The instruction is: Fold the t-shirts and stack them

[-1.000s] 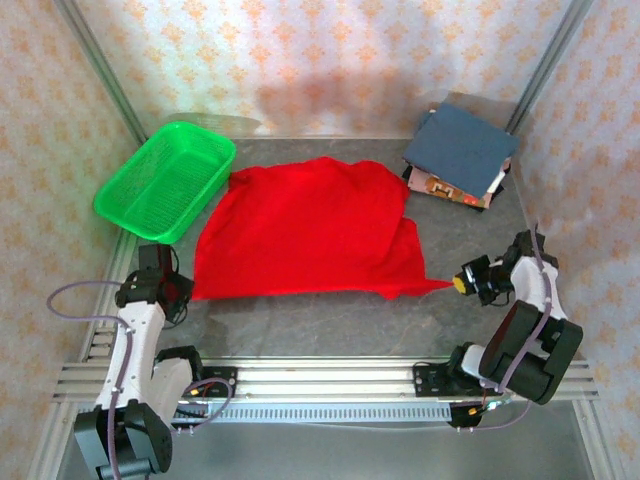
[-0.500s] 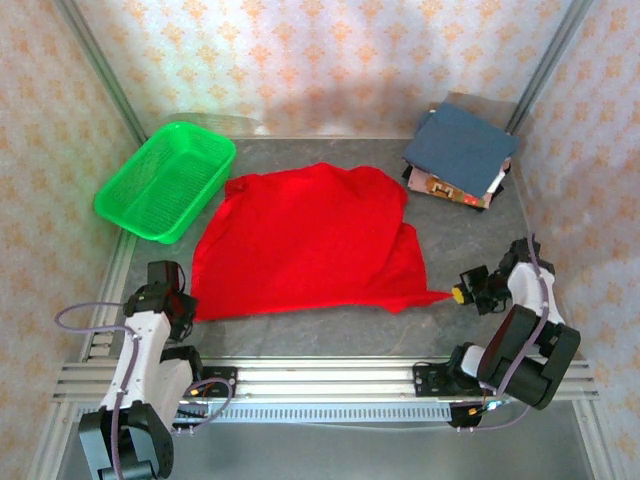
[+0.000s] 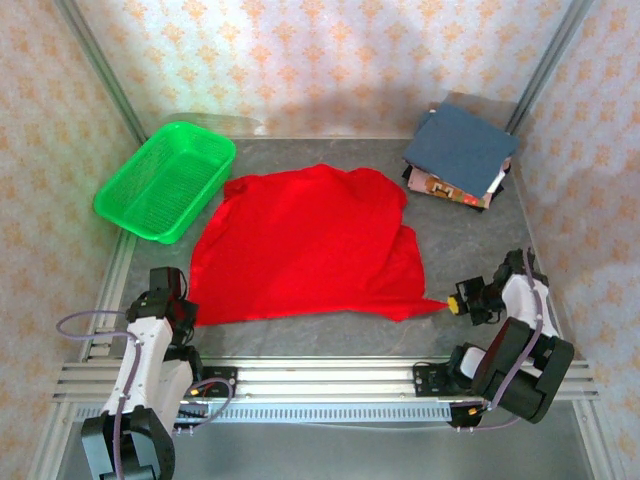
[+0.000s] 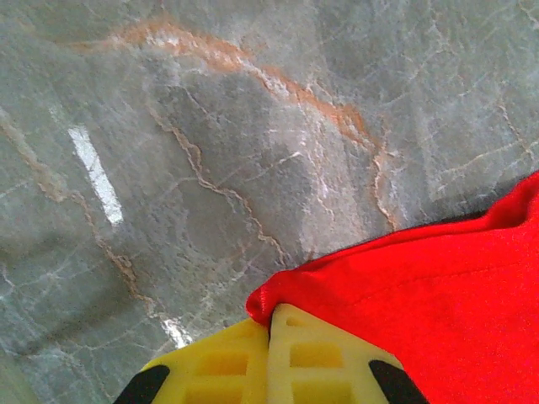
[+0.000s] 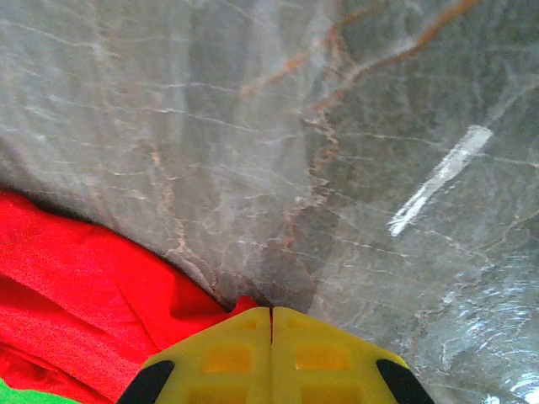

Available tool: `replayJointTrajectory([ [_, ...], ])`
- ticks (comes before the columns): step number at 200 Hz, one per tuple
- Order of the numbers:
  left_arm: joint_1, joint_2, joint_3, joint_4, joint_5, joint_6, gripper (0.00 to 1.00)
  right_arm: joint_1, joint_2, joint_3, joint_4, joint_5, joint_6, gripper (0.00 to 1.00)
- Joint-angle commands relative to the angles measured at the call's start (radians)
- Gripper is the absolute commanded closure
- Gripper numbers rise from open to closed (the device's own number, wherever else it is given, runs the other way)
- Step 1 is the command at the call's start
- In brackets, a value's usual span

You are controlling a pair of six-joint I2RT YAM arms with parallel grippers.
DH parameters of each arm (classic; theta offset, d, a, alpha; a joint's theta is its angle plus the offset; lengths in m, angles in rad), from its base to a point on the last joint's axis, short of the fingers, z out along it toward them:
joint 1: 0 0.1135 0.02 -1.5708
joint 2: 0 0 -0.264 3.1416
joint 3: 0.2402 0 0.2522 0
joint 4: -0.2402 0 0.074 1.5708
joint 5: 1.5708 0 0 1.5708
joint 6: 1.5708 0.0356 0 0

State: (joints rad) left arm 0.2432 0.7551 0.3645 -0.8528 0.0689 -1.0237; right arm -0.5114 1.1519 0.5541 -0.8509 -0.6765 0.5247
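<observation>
1. The table, a grey marbled slab, carries everything; the 2 arm bases sit along its edge at 6 o'clock.
2. The red t-shirt lies spread over the middle of the table, mostly flat, with a loose fold of cloth toward 4 o'clock. My judgement is that the step in hand is the laying-out: this shirt is being drawn flat by its 2 near corners, and no fold has been made in it yet.
3. The green basket stands at 10 o'clock, just beside the shirt's far corner.
4. The folded stack sits at 2 o'clock with a slate-blue shirt on top and patterned ones under it, near the red shirt but not touching it.
5. The left arm rises from 7 o'clock with its wrist low over the shirt's corner at 8 o'clock. The right arm is doubled back at 5 o'clock, its wrist turned toward 9 o'clock.
6. The left gripper is clenched on that corner; its wrist view shows yellow fingers pressed together with red hem bunched at the tips.
7. The right gripper is clenched on the shirt's tip at 4 o'clock, which is drawn out to a thin point.
8. The next move likely calls for both grippers to open and let go of the corners, leaving the shirt laid out on the table.
</observation>
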Motion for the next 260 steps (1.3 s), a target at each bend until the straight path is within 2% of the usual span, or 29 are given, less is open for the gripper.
replayJointTrajectory([
  [1, 0.012, -0.002, -0.018, -0.015, -0.066, -0.026, 0.89, -0.006, -0.015, -0.016, 0.011, 0.034, 0.019, 1.0],
  [6, 0.012, 0.0, -0.017, -0.013, -0.062, -0.025, 0.78, -0.006, -0.015, -0.015, 0.012, 0.034, 0.021, 0.99],
  [12, 0.012, -0.002, -0.014, -0.015, -0.059, -0.023, 0.67, -0.006, -0.015, -0.016, 0.011, 0.033, 0.021, 0.93],
  [27, 0.011, -0.007, 0.006, -0.024, -0.047, -0.021, 0.44, -0.006, -0.015, -0.009, 0.009, 0.021, 0.015, 0.67],
  [48, 0.013, -0.045, 0.078, -0.055, -0.033, -0.013, 0.35, -0.006, -0.014, 0.025, -0.011, -0.002, -0.001, 0.46],
  [67, 0.013, -0.082, 0.164, -0.099, -0.025, -0.003, 0.31, -0.001, -0.006, 0.066, -0.035, -0.005, -0.021, 0.36],
  [107, 0.012, -0.042, 0.244, -0.165, 0.061, 0.025, 0.29, 0.033, 0.01, 0.138, -0.092, 0.037, -0.059, 0.32],
  [136, 0.012, 0.024, 0.274, -0.232, 0.034, 0.092, 0.29, 0.064, 0.006, 0.16, -0.139, 0.091, -0.077, 0.29],
  [155, 0.012, 0.049, 0.282, -0.257, 0.038, 0.125, 0.29, 0.078, 0.004, 0.165, -0.153, 0.116, -0.072, 0.23],
  [201, 0.012, 0.096, 0.276, -0.239, 0.063, 0.148, 0.3, 0.092, 0.002, 0.127, -0.161, 0.14, -0.062, 0.23],
  [260, 0.012, 0.199, 0.252, -0.159, 0.113, 0.16, 0.33, 0.141, -0.009, 0.087, -0.126, 0.066, -0.07, 0.31],
])
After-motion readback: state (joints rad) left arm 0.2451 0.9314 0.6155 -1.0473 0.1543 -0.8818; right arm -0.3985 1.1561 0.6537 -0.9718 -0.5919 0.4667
